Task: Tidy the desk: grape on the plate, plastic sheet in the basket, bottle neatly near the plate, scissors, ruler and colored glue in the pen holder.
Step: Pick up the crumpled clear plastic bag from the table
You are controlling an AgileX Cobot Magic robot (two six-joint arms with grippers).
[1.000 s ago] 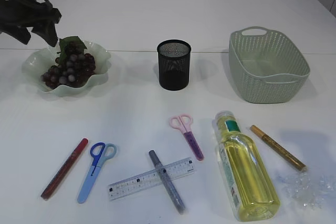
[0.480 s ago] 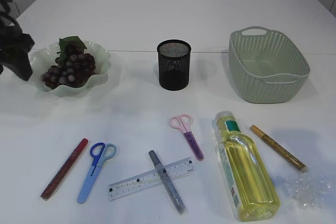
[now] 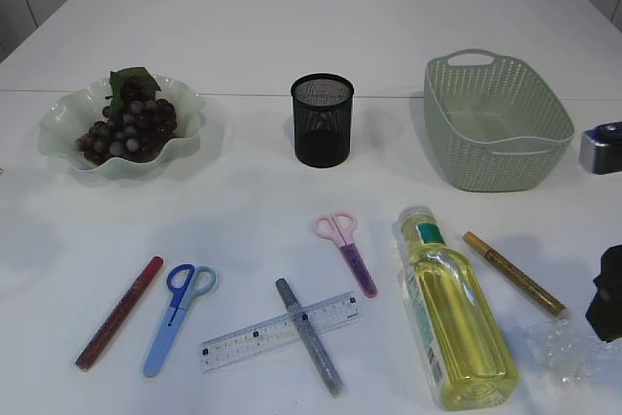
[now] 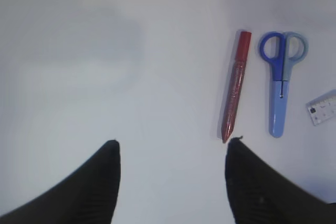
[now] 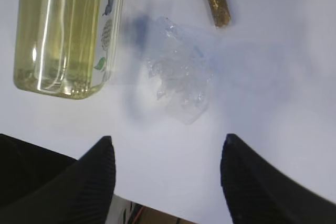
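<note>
The left gripper (image 4: 170,148) shows two dark ribbed fingers (image 4: 102,182) spread wide apart with nothing between them, hanging over bare white table (image 3: 292,26). The right gripper (image 5: 165,148) is spread just as wide and also holds nothing; it hangs above the crumpled clear plastic sheet (image 5: 181,80), which lies at the near right.

Outward from there, counted: two pairs of scissors, three glue pens, one ruler, one bottle, one plate, one pen holder, one basket. The blue-handled scissors (image 3: 175,313) lie at the near left beside the red glitter glue pen (image 3: 119,311). The pink-handled scissors with a purple sheath (image 3: 347,250) lie near the middle. The silver glitter glue pen (image 3: 309,335) rests across the clear plastic ruler (image 3: 248,337). The gold glitter glue pen (image 3: 513,272) lies slanted to the right of the clear bottle of yellow liquid (image 3: 452,313), which lies on its side with its cap toward the far side.

Farther back, the dark purple grape bunch with a green leaf (image 3: 126,125) sits on the pale green wavy-edged plate (image 3: 58,123) at the far left. The black mesh pen holder (image 3: 322,120) stands upright in the middle, and the pale green woven plastic basket (image 3: 498,121) sits at the far right.

The exterior view catches only a dark piece of the right arm at its right edge and none of the left gripper. The left wrist view alone shows the red pen's tip just beside its right finger. The right wrist view shows the sheet's creases and the bottle's printed label clearly; in the exterior view the sheet is a faint glint.
</note>
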